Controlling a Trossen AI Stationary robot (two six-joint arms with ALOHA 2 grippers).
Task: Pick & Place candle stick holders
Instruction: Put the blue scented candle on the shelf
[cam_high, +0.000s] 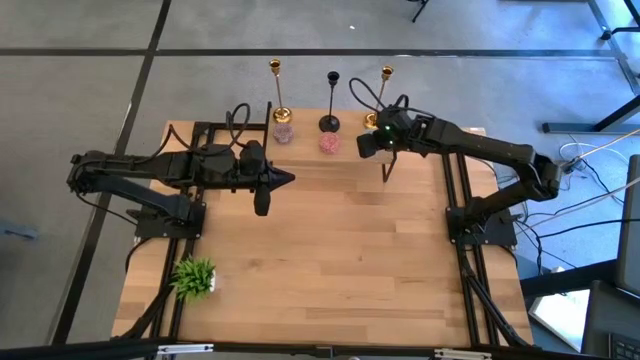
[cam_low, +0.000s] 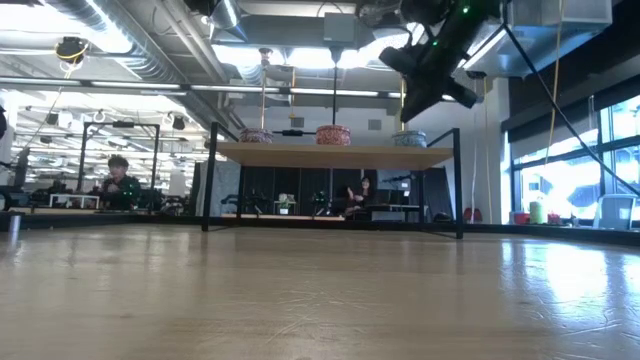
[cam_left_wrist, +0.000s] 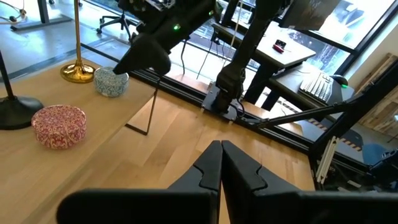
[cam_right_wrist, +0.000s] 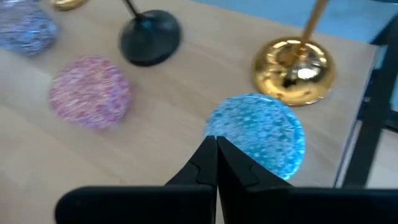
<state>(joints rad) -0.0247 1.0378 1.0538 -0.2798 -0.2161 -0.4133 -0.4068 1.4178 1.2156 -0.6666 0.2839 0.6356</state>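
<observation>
While my right gripper is hovering with its fingers pressed together and holding nothing, I am looking down at a slant on a blue patterned puck at the far right corner of the table. Just past it, the right gold candlestick is standing upright on its round base, touching or nearly touching the puck; I cannot tell which. I judge that I am lining up here because this is the nearest holder to my right arm.

My left gripper is waiting over the table's left-middle, also pinched shut and empty, pointing across the table toward the right side.

Farther along the far edge, the black candlestick is standing in the middle with a pink puck in front of it, and the left gold candlestick is standing beside a lilac puck. All three holders are lined up in a row, well apart.

Only the overhead view is showing the small green plant at the near left corner. The low view is showing the stems rising tall and thin, which my wrist cameras are cutting off.
</observation>
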